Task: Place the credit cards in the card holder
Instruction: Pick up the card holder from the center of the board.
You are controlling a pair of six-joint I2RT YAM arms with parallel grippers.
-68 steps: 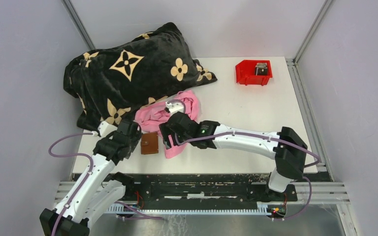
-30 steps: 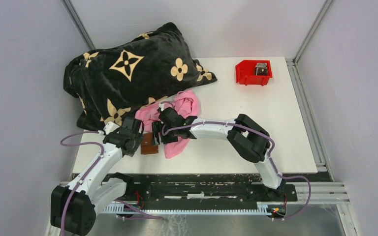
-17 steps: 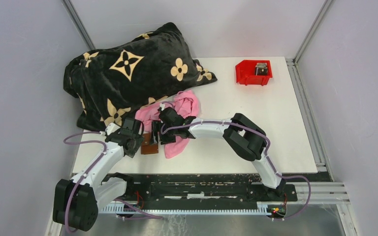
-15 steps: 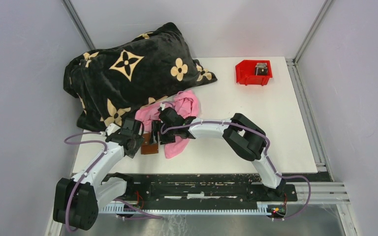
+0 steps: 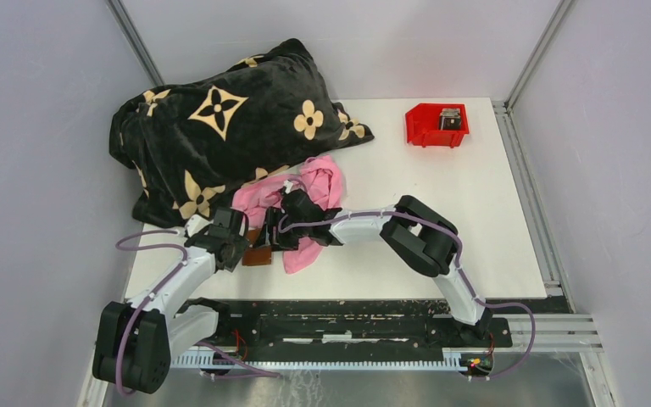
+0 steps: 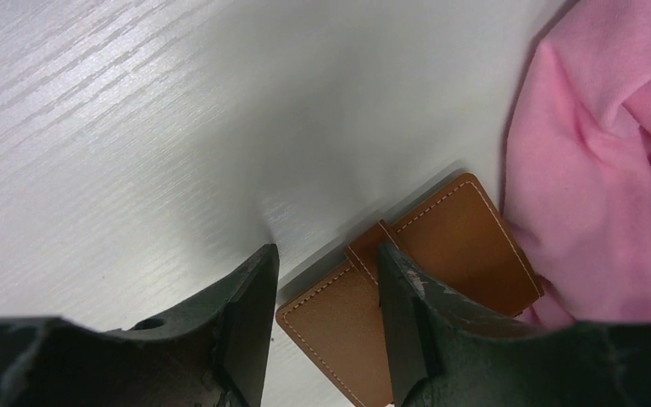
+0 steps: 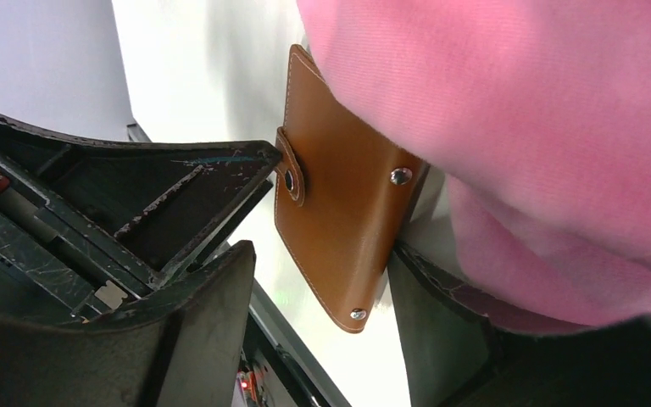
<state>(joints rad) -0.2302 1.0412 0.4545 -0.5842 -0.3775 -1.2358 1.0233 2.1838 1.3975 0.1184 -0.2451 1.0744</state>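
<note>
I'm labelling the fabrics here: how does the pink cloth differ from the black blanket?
The pink cloth is plain and small; the black blanket is far bigger and carries tan flower motifs. The cloth lies nearer the arms and overlaps an edge of the card holder; the blanket is heaped at the far left, away from the holder. Both are crumpled soft fabric on the table, and they touch each other.

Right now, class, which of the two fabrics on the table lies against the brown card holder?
The pink cloth: its edge overlaps the card holder. The black blanket with beige flowers lies farther back, clear of it.
</note>
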